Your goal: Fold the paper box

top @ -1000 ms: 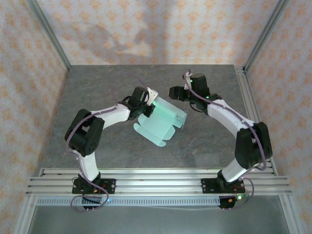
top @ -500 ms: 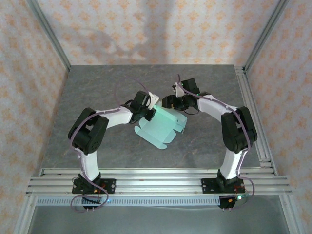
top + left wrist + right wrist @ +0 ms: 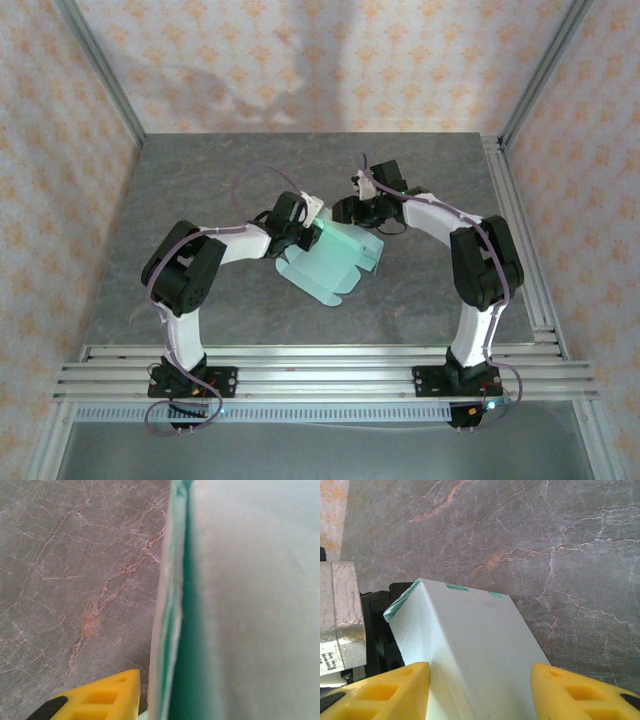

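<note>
While the paper box (image 3: 335, 262) sits mid-frame on the table (image 3: 200, 180), one panel stands raised and the lower flaps lie flat, so most folding looks undone. Right gripper (image 3: 477, 666) spread, straddling that panel; left gripper (image 3: 303, 228) at its left edge, grip impossible to tell.

paper box (image 3: 335, 262) between left gripper (image 3: 307, 232) and right gripper (image 3: 346, 211); bare table (image 3: 190, 190) around

Mint paper box (image 3: 335, 262), partly folded
</note>
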Tool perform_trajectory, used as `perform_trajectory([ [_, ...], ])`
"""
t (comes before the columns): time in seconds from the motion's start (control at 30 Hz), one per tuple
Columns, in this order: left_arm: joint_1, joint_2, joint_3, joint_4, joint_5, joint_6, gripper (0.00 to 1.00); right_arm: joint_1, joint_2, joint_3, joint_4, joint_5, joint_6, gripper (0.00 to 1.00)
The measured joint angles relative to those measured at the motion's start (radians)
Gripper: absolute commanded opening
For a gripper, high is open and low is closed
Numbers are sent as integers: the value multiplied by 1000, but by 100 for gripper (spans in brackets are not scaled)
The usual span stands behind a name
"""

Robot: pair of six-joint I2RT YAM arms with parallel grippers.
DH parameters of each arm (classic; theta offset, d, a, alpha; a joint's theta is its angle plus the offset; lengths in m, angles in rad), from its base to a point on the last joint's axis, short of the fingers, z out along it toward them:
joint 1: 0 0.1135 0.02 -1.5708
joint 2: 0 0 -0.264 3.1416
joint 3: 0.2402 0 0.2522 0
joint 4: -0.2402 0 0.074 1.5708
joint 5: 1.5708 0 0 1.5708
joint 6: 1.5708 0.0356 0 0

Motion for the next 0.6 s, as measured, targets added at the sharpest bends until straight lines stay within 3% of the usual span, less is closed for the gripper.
perform_trajectory([
  [0.6,40,26,-121,330,102,-161,30,0,0,0,0,-12,2,52],
])
